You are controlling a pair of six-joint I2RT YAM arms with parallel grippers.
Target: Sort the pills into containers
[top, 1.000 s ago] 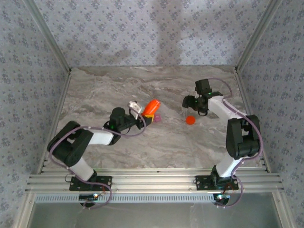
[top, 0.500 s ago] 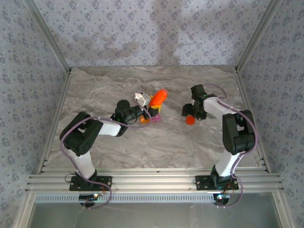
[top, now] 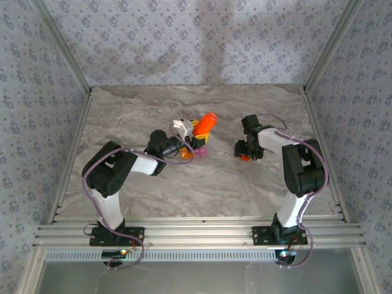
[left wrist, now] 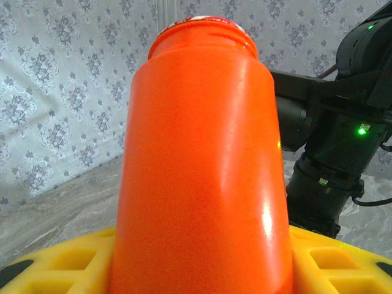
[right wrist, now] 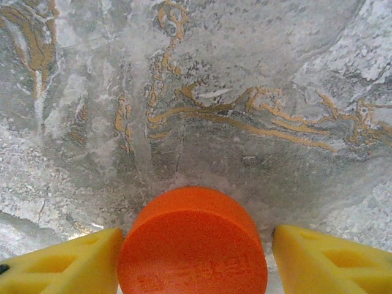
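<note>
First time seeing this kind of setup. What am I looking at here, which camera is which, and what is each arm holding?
Two robot arms are bolted at the near edge of a marble table, each ending in a two-finger gripper. The wide picture comes from a fixed camera above and behind them; the close-ups come from cameras on each wrist. The left gripper clamps an orange bottle, raised and tilted, near two tiny joined containers, one orange, one pink. The right gripper straddles a round orange cap lying on the table; a gap shows beside one yellow finger, so the cap is not gripped yet.
</note>
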